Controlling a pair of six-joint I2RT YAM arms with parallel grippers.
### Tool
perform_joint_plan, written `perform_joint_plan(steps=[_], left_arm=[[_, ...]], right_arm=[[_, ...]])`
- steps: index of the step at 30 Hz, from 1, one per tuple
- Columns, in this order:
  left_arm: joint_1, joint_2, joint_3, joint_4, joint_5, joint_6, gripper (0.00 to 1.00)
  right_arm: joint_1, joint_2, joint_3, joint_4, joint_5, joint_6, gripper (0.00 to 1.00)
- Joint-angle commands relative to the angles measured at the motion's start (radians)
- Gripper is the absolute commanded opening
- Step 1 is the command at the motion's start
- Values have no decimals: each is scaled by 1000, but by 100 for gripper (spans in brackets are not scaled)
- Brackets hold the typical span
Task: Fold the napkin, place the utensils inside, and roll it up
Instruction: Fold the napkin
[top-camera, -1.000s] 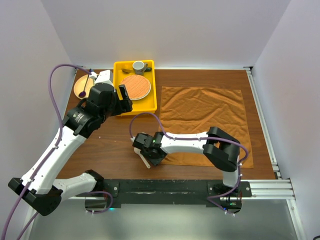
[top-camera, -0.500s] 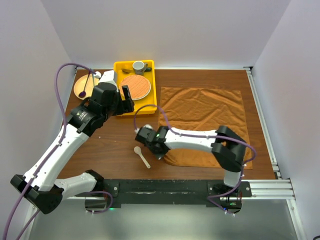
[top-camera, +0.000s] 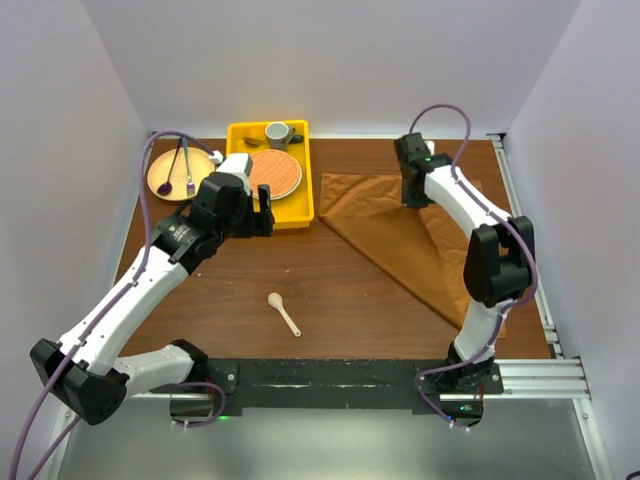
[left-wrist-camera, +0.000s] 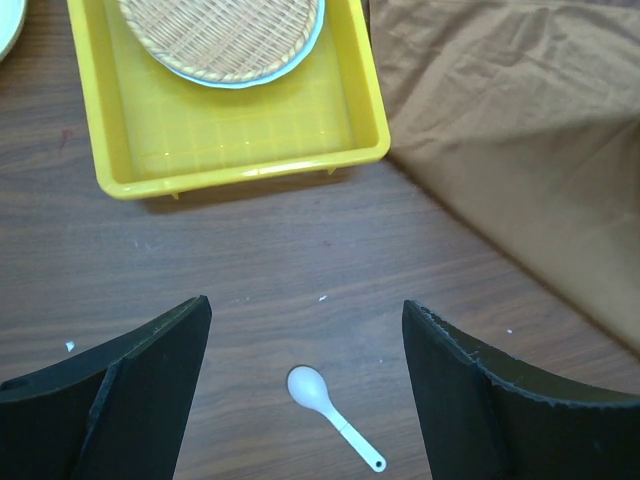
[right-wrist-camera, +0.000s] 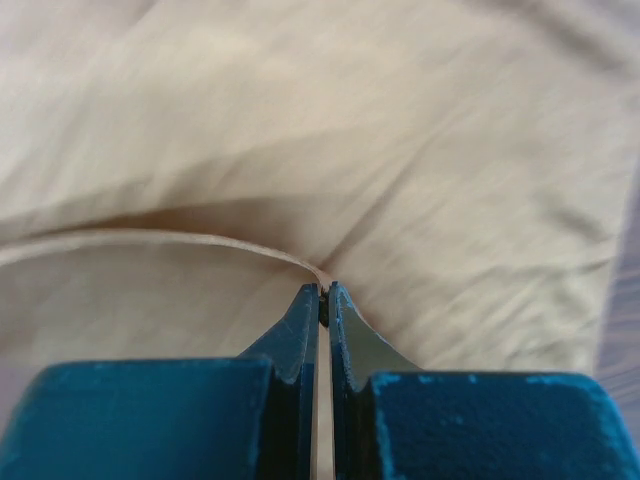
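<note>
Far side of the worktop: right end effector (top-camera: 412, 190) pinched shut on a corner of the napkin (top-camera: 425, 250), holding it over the far cloth so the sheet doubles along a diagonal. Arm stretched long, wrist tipped down. Spoon (top-camera: 284, 313) lies on bare wood near centre, well apart from the cloth. Left end effector (left-wrist-camera: 305, 303) wide open, empty, hovering near the yellow tray (left-wrist-camera: 240, 140), elbow bent, likely waiting on the fold.
</note>
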Motion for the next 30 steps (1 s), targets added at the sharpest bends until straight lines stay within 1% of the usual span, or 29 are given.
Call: perform_joint_plan(steps=[1,6,8,11,15,19,20,27,30], left_arm=[[5,-21,-57,20,26,27,83],[5,-25,-84,14,22,36,83],[7,-12,-81,19,26,41,83],[7,6,-81,23,38,50,82],[7,17,-78,36,45,64,82],[5,43,-46,36,63,68,83],[5,52,-41,37,66,73,83],[5,95,15,26,83,71,83],[5,109,37,20,83,68,83]], right_arm=[[-99,42,114,57,40,-71,0],[-220,129,195,74,53,-88,0],[-254,160,220,108,45,-104,0],[-292,217,280,114,46,-134,0],[-317,263,347,129,50,-169,0],[-328,301,396,122,59,-171,0],[-367,317,405,122,53,-168,0],[-429,375,497,116,33,-130,0],[-455,384,505,131,2,-125,0]])
